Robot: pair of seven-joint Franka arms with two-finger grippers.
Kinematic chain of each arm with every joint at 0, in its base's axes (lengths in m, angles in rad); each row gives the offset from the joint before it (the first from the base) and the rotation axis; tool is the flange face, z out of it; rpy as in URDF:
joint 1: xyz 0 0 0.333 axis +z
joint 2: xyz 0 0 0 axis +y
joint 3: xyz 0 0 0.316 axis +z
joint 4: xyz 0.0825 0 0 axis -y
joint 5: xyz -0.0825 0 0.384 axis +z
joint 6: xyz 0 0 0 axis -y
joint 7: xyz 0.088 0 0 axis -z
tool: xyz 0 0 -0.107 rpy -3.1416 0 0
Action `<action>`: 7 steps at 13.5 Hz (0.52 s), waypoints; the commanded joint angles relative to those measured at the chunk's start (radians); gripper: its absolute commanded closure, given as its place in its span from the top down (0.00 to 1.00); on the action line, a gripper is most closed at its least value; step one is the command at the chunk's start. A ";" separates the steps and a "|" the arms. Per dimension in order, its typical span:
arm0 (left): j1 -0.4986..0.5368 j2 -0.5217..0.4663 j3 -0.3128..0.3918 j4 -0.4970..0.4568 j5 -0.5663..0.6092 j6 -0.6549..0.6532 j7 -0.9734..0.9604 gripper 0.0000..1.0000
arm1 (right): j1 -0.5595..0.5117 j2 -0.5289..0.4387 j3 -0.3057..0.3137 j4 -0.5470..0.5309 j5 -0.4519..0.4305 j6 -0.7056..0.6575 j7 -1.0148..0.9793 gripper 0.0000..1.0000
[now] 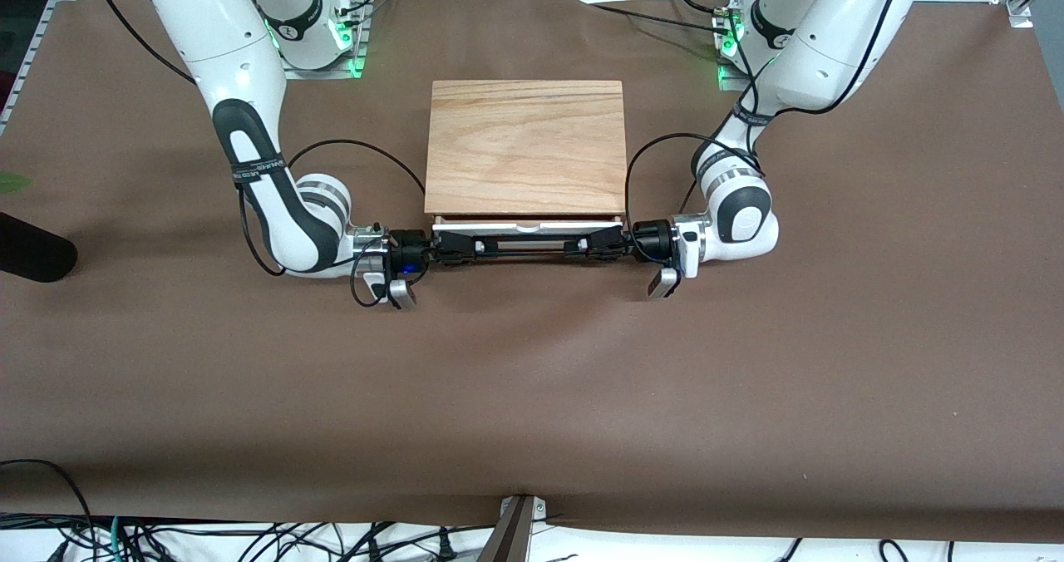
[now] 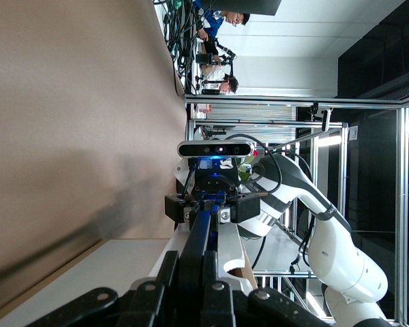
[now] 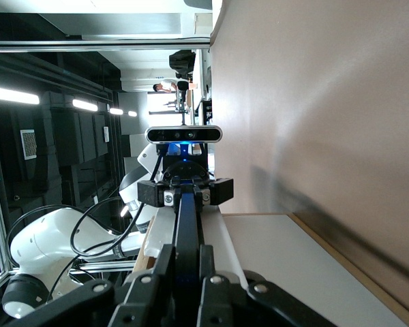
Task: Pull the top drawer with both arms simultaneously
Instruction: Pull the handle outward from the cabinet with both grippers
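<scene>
The top drawer (image 1: 499, 227) sits under the cabinet's wood-grain top slab (image 1: 525, 146). Its white front stands a little out from under the slab, on the side toward the front camera. A thin black bar handle (image 1: 528, 245) runs along that front. My right gripper (image 1: 480, 246) is shut on the handle's end toward the right arm. My left gripper (image 1: 578, 246) is shut on the other end. In the left wrist view the left gripper (image 2: 189, 255) clamps the handle (image 2: 203, 225) beside the white front (image 2: 75, 279). In the right wrist view the right gripper (image 3: 185, 248) clamps the handle (image 3: 186, 218).
Brown covering (image 1: 532, 396) spreads over the whole table. A black object (image 1: 33, 250) lies at the table edge at the right arm's end. Loose cables (image 1: 249, 541) run along the edge nearest the front camera. Each arm's cable loops beside the cabinet.
</scene>
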 commanded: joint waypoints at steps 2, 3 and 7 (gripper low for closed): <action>0.031 -0.066 0.029 -0.045 0.035 -0.019 -0.051 0.00 | -0.076 -0.005 0.000 0.110 0.049 0.009 0.087 0.00; 0.030 -0.068 0.027 -0.048 0.035 -0.019 -0.048 0.00 | -0.077 -0.005 0.000 0.110 0.049 0.000 0.087 0.00; 0.027 -0.081 0.026 -0.055 0.035 -0.019 -0.057 0.00 | -0.090 -0.005 0.000 0.101 0.024 -0.037 0.087 0.00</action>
